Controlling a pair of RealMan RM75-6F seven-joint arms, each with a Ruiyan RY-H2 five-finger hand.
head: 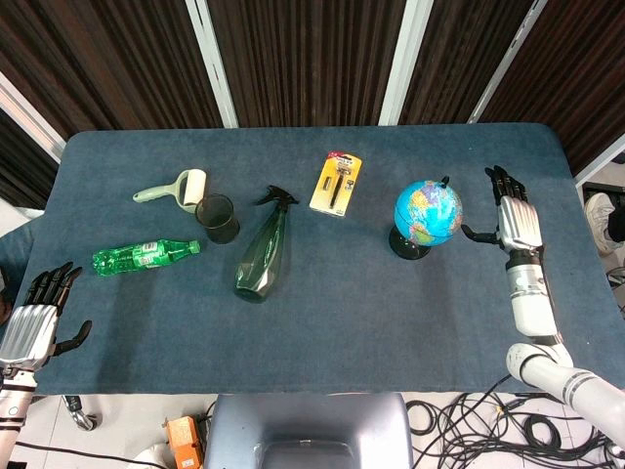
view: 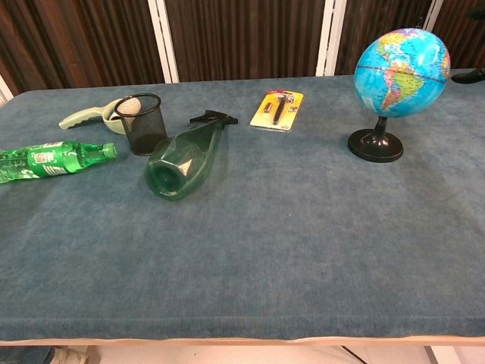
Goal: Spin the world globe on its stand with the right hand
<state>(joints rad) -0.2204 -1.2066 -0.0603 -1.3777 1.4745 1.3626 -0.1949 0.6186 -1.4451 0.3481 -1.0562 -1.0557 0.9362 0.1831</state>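
Observation:
The blue world globe (head: 428, 212) stands upright on its black stand (head: 409, 244) at the right of the table; the chest view shows the globe (view: 402, 62) and its round base (view: 375, 145). My right hand (head: 512, 219) hovers to the right of the globe with fingers spread, a clear gap between them, holding nothing. Only a dark fingertip (view: 475, 75) of it shows at the chest view's right edge. My left hand (head: 35, 316) is off the table's near left corner, fingers apart and empty.
A dark green spray bottle (head: 264, 249) lies mid-table. A green drink bottle (head: 145, 256), a black mesh cup (head: 217, 218) and a lint roller (head: 176, 189) sit at the left. A yellow blister pack (head: 336, 183) lies behind the globe's left side.

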